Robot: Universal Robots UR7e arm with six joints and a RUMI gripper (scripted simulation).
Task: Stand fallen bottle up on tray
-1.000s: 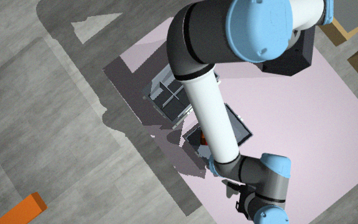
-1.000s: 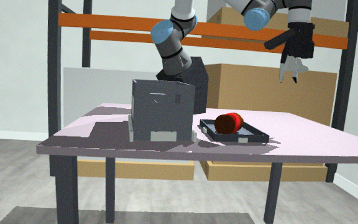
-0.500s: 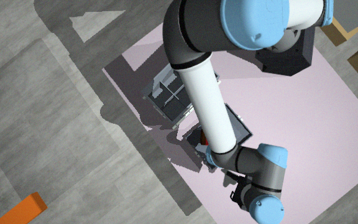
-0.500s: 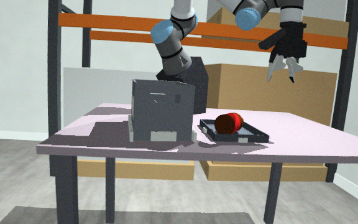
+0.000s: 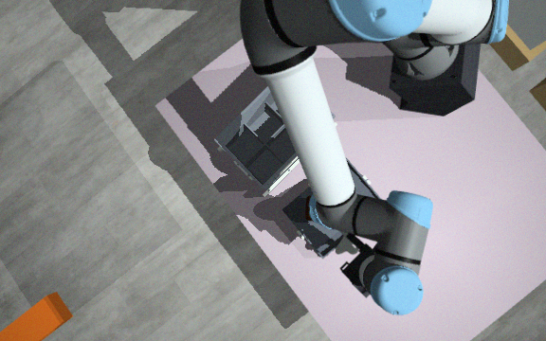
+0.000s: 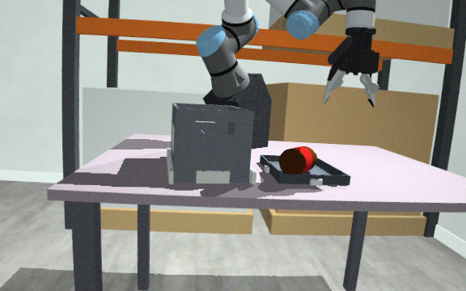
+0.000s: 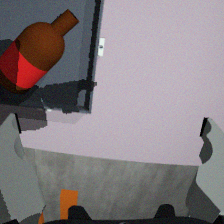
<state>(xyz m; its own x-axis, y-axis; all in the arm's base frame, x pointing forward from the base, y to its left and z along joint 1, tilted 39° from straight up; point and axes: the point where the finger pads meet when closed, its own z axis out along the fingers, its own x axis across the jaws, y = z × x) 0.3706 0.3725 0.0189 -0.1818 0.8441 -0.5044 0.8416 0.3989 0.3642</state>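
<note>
One bottle [image 6: 298, 160] lies on its side in the tray [image 6: 330, 175]; your gripper [image 6: 350, 90] hangs high above the tray, fingers spread and empty, ready to descend.

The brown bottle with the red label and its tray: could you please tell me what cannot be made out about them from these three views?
- Top view: the brown bottle with the red label is hidden under the white and grey arm; only corners of the dark flat tray show.
- Exterior view: the bottle shows base-on, so its neck is hidden behind its own body.
- Wrist view: the bottle's base is cut off by the left edge; the open gripper shows only its fingers.
</note>
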